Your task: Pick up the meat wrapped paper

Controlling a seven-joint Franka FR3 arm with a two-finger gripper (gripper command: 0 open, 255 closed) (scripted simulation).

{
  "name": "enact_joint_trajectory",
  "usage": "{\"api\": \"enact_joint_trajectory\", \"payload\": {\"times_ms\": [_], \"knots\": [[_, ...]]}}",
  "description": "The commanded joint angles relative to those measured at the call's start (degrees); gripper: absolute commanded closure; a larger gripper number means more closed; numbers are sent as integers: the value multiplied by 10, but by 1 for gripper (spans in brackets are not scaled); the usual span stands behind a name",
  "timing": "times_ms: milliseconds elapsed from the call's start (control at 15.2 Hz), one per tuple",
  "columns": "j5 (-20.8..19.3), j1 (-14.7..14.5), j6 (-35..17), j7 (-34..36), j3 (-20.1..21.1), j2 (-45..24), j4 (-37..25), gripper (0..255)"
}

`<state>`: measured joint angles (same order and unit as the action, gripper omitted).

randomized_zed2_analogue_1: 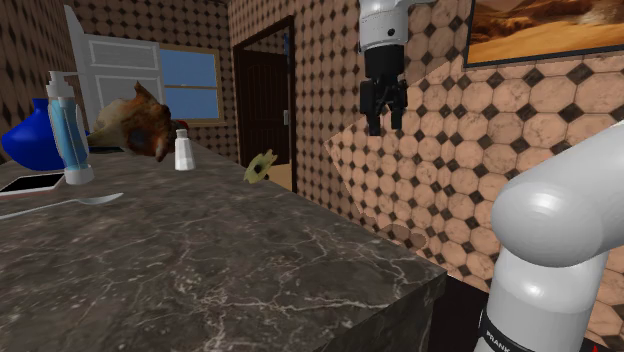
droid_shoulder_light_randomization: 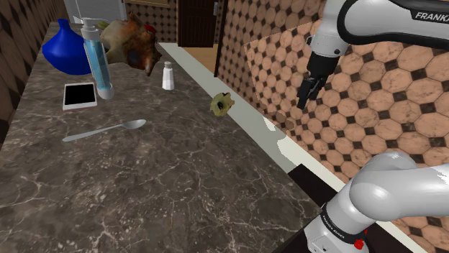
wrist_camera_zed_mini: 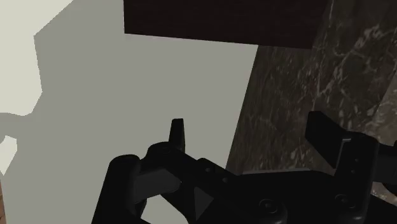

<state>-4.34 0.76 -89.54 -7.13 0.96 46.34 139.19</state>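
While gripper (droid_shoulder_light_randomization: 304,99) hangs open and empty at right, off counter (droid_shoulder_light_randomization: 180,187) edge, brown wrapped meat bundle (droid_shoulder_light_randomization: 132,42) lies untouched upper left, by blue vase (droid_shoulder_light_randomization: 63,49). Reach, grasp, lift all left.

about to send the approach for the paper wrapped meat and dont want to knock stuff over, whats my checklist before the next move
1. Is the end effector open: ok, its fingers stand apart.
2. Is it empty: ok, nothing sits between the fingers.
3. Target found: ok, the brown paper-wrapped meat lies at the far end of the counter.
4. Is the end effector over the target: not ok, it hangs high beyond the counter's edge, in front of the tiled wall.
5. Room around the target: cannot tell, the pump bottle overlaps it in the shoulder view and the salt shaker stands near.
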Motion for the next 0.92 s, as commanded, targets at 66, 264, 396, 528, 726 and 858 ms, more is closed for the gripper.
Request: {"api": "enact_joint_trajectory", "payload": {"times_ms": [66, 264, 396, 528, 726, 858], "knots": [[18, -3, -15, 4, -5, -15, -2, 0], [72, -14, -60, 14, -20, -62, -11, 0], [110, -23, -89, 16, -30, -95, -19, 0], [150, -33, -116, 14, -40, -127, -29, 0], [212, -49, -154, 6, -55, -177, -48, 0], [256, -61, -176, -3, -66, -211, -63, 0]]}}
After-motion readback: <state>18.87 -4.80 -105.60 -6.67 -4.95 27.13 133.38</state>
